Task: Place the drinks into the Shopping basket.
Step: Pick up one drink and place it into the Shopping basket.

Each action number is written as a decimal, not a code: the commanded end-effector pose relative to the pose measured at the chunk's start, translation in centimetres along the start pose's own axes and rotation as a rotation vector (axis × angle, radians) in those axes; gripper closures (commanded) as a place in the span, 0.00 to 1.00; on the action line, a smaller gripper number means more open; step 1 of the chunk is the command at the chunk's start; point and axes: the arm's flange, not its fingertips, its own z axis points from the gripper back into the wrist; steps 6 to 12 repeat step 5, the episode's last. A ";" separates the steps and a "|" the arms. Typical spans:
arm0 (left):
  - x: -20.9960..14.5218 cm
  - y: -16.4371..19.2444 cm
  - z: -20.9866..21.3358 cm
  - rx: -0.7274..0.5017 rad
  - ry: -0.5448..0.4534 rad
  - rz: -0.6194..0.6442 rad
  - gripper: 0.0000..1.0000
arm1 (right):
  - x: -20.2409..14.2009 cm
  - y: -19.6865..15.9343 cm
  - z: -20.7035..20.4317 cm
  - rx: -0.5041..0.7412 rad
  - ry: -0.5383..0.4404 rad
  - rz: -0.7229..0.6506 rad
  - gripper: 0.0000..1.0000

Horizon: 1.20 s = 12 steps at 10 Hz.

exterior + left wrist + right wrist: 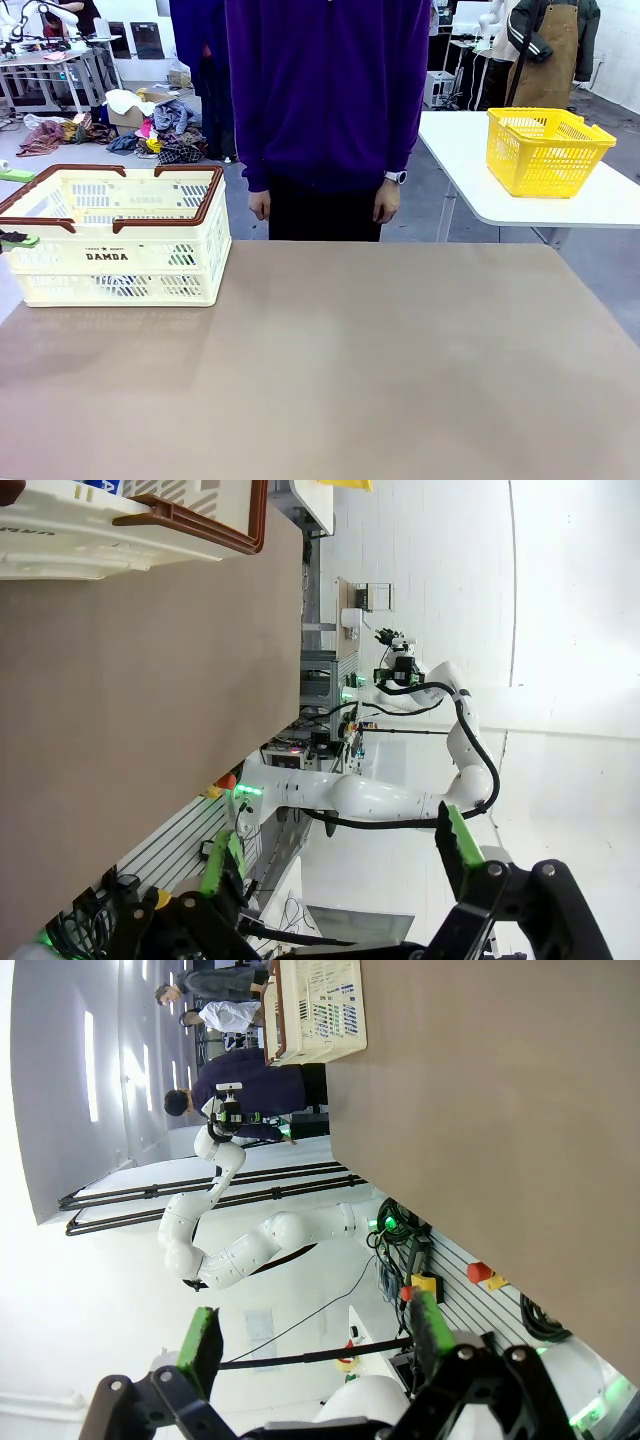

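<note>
The cream-white Shopping basket (115, 235), with brown rim and "DAMDA" on its front, stands on the table's far left. It also appears in the left wrist view (120, 530) and the right wrist view (320, 1000). The drinks are hidden. A scrap of blue with white print (100, 485) peeks from inside the basket, and I cannot tell what it is. My left gripper (340, 855) is open and holds nothing, raised off to the table's side. My right gripper (315, 1340) is open too, with nothing between its green pads (430, 1325).
A person in a purple top (325, 100) stands at the table's far edge, hands hanging down. A yellow mesh basket (545, 150) sits on a separate white table (480, 190) at the back right. The brown tabletop (350, 370) is bare in front.
</note>
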 end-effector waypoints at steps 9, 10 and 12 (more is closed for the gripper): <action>-0.4 0.2 0.0 0.001 0.005 -0.019 0.00 | -0.4 0.2 -0.1 -0.007 0.005 -0.008 0.00; -0.4 0.2 0.0 0.001 0.005 -0.019 0.00 | -0.4 0.2 -0.1 -0.007 0.005 -0.008 0.00; -0.4 0.2 0.0 0.001 0.005 -0.019 0.00 | -0.4 0.2 -0.1 -0.007 0.005 -0.008 0.00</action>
